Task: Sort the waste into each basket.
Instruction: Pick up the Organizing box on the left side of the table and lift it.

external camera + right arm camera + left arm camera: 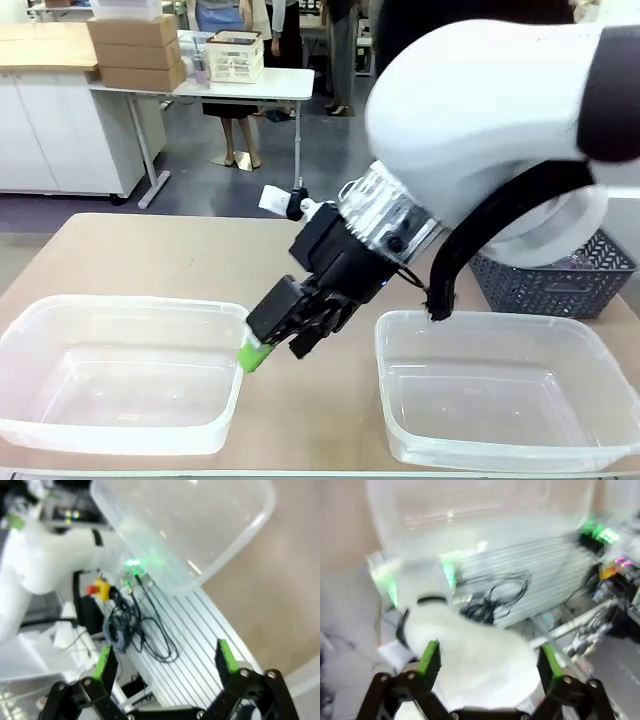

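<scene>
Two see-through baskets stand at the near edge of the table, a left basket [120,370] and a right basket [500,390]; I see nothing inside either. The waste is out of view. My right gripper [275,350] hangs between the two baskets, pointing down and back over the near edge, close to the left basket's right rim. Its fingers are open and hold nothing, as the right wrist view [164,652] confirms, with a clear basket [200,525] beyond them. In the blurred left wrist view, my left gripper [487,652] is open and holds nothing, with a clear basket [485,510] ahead.
A dark grey lattice basket [560,275] sits at the table's right, behind the right basket. The right arm's white body [480,110] fills the upper right. Below the table edge are an aluminium frame [185,640] and cables [135,630]. A bare tan tabletop [180,250] lies behind the baskets.
</scene>
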